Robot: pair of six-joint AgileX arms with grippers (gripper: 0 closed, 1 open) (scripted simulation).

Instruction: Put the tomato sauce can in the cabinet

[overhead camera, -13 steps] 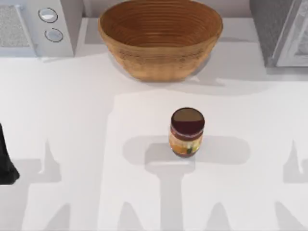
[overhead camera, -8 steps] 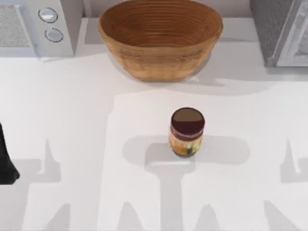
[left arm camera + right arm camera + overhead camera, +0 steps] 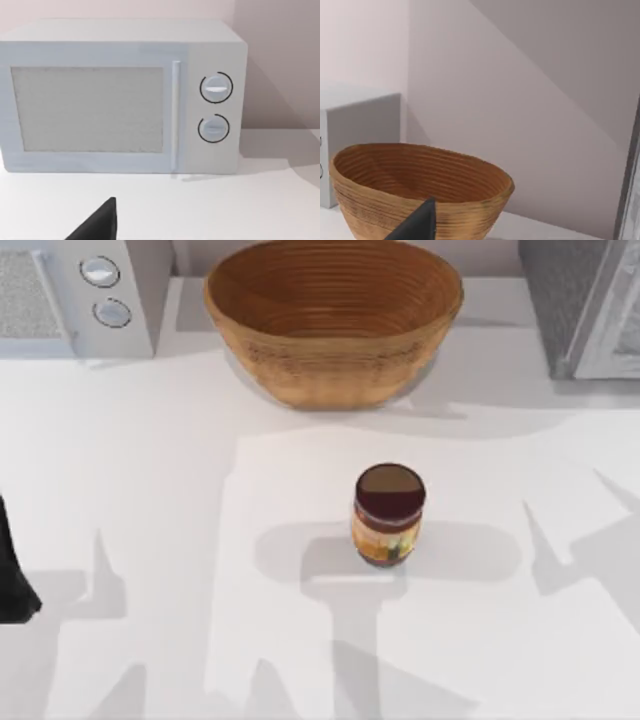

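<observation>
The tomato sauce can (image 3: 388, 515) stands upright near the middle of the white table, with a dark maroon top, a red band and a yellow-orange label. The grey cabinet (image 3: 583, 306) is at the back right corner, well apart from the can. A dark part of my left arm (image 3: 12, 575) rests at the table's left edge, far from the can. The left wrist view shows a dark tip of my left gripper (image 3: 98, 223) facing the microwave. A dark tip of my right gripper (image 3: 417, 223) appears in the right wrist view, in front of the basket.
A big woven brown basket (image 3: 333, 318) sits at the back centre, behind the can. A white microwave (image 3: 75, 295) with two dials fills the back left corner. Open white table (image 3: 160, 470) surrounds the can on all sides.
The shadows on the table's right and front have shifted and grown inward. The can, the basket and the left arm have stayed where they were.
</observation>
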